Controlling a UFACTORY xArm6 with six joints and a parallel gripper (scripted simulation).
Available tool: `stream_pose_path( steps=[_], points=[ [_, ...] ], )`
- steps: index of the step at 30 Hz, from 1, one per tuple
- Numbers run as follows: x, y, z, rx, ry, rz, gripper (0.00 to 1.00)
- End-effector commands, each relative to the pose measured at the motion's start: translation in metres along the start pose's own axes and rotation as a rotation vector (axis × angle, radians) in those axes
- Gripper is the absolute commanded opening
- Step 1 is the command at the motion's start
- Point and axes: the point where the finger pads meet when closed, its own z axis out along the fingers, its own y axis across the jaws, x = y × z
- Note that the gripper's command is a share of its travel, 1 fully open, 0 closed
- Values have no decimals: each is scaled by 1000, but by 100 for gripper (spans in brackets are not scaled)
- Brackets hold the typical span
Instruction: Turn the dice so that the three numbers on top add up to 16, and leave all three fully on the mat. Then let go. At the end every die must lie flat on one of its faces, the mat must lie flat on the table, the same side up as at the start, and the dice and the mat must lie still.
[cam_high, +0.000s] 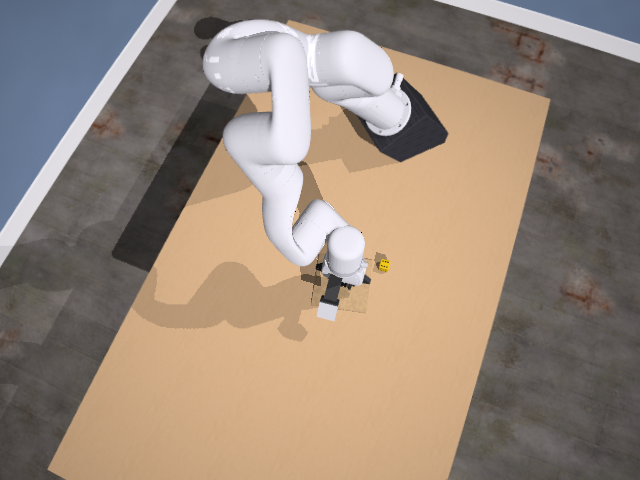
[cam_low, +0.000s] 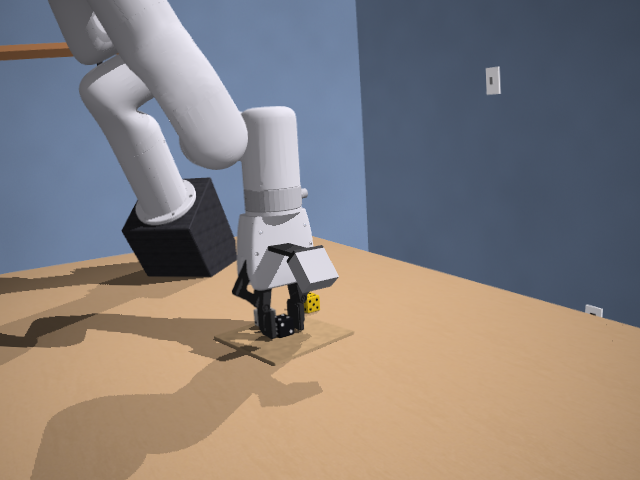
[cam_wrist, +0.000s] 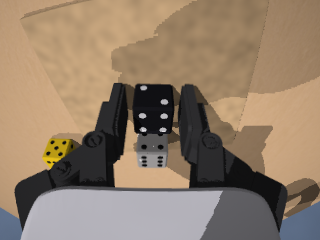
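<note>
The black die (cam_low: 283, 326) (cam_wrist: 153, 109) sits on the mat (cam_high: 354, 303) (cam_low: 330, 335) (cam_wrist: 75, 50). My gripper (cam_low: 284, 328) (cam_wrist: 153, 99) is open around it, with a narrow gap on each side in the wrist view. There, the die's upper visible face shows two pips and its lower one four. The grey die (cam_wrist: 152, 150) is just behind the black one, which partly covers it; its lowest visible face shows six pips. Whether it is fully on the mat is unclear. The yellow die (cam_high: 384, 265) (cam_low: 313, 302) (cam_wrist: 56, 149) lies off the mat, beside its back edge.
The wooden table (cam_high: 423, 217) (cam_low: 465, 361) extends around the mat. The black base block (cam_high: 413, 129) (cam_low: 178, 253) stands well behind the gripper. The arm's shadows fall over part of the mat and the table.
</note>
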Motion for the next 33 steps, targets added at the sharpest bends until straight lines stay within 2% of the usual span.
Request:
stream_pose_path(
  steps=[1, 7, 15, 27, 33],
  points=[
    [1, 0, -1, 1, 3, 0, 42],
    [1, 0, -2, 1, 3, 0, 42],
    [1, 0, -19, 1, 3, 0, 42],
    [1, 0, -78, 1, 3, 0, 42],
    [1, 0, -89, 1, 3, 0, 42]
  ],
)
